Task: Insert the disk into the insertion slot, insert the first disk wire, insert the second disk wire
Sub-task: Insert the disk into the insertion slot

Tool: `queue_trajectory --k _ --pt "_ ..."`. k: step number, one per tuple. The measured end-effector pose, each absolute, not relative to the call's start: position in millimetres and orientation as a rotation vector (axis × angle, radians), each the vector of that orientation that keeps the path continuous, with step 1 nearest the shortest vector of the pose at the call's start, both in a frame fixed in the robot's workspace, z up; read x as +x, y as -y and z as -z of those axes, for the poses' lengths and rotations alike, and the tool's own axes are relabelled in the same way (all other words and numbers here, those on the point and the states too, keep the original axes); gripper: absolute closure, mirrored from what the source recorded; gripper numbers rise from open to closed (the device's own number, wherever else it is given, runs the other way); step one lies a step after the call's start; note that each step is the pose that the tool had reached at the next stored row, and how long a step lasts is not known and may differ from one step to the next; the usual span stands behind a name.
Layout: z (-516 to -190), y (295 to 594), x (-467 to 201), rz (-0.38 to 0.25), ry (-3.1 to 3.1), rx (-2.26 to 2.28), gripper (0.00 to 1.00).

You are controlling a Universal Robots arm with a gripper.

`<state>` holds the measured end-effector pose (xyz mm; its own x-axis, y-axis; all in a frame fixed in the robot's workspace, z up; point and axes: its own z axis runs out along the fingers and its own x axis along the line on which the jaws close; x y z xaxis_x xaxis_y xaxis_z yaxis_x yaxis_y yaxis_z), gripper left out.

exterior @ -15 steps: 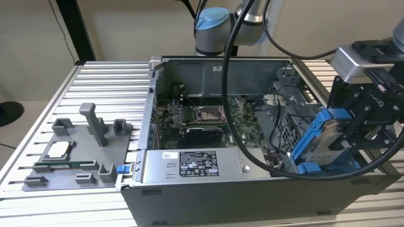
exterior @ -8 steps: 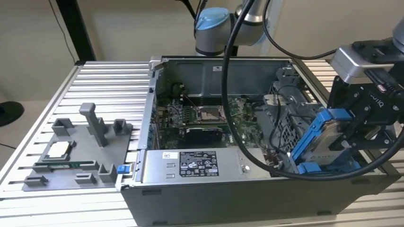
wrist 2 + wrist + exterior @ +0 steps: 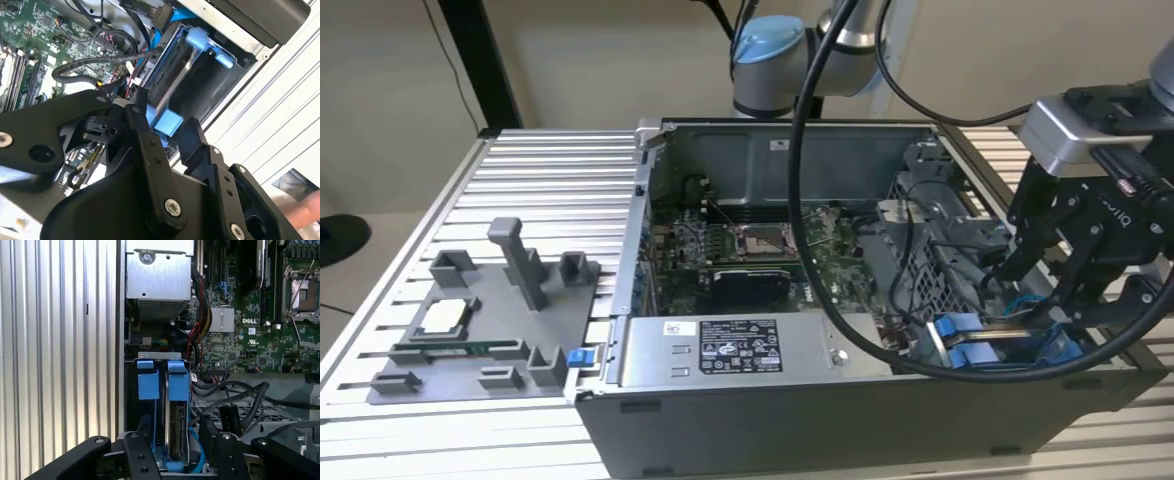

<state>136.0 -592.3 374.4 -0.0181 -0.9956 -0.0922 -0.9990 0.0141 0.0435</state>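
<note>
The arm comes down from the far side and holds its gripper (image 3: 1051,295) low over the drive bay, at the near corner of the open computer case (image 3: 761,430) on the exterior view's right. In the first wrist view the jaws stand released, spread either side of the disk (image 3: 176,425). The disk sits edge-up in its slot, and the gripper's body cuts off its lower end. The case rests on a ribbed aluminium table (image 3: 547,180) before a beige wall (image 3: 587,60).

Black cables (image 3: 227,392) crowd disk (image 3: 177,430) one side; ribbed table (image 3: 50,340) side open.
</note>
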Motion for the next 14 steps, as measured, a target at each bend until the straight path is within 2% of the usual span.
queue_trajectory --k 6,14 --pt "-376 592 136 -0.150 -2.212 -2.176 0.00" --pt "-396 589 134 -0.151 -2.213 -2.177 0.00"
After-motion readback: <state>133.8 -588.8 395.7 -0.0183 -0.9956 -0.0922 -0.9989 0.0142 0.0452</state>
